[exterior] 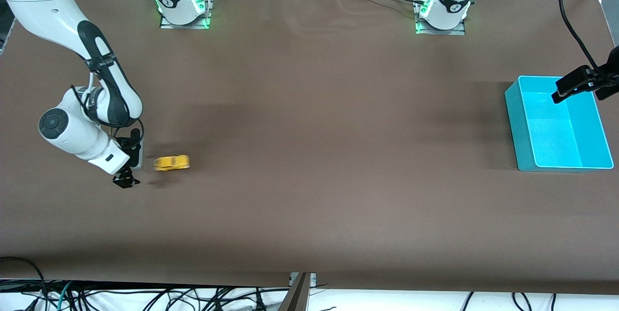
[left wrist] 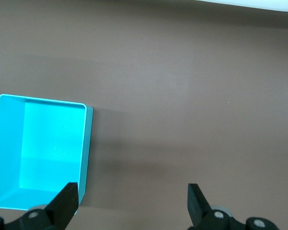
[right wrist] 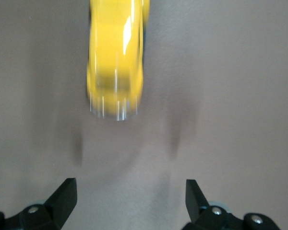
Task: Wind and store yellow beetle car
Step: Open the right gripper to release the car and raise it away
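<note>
The tiny bright yellow toy beetle car [exterior: 171, 163] sits on the brown cloth-covered surface [exterior: 309, 156] toward the right arm's end, smeared with motion blur in both the front view and the right wrist view [right wrist: 116, 62]. The right tool [exterior: 126, 175] is low over the surface just beside the car, fingers spread wide and released, with nothing between them; in its own wrist view the two dark fingertips [right wrist: 65, 194] stand apart with bare cloth between, and the car lies clear of them. Well apart, at the left arm's end of the surface, stands the open cyan plastic rectangular bin [exterior: 515, 122], with only its pale blue floor showing inside. The left tool [exterior: 575, 86] hangs in the air above the bin, its fingers [left wrist: 67, 201] spread open and gripping nothing.
</note>
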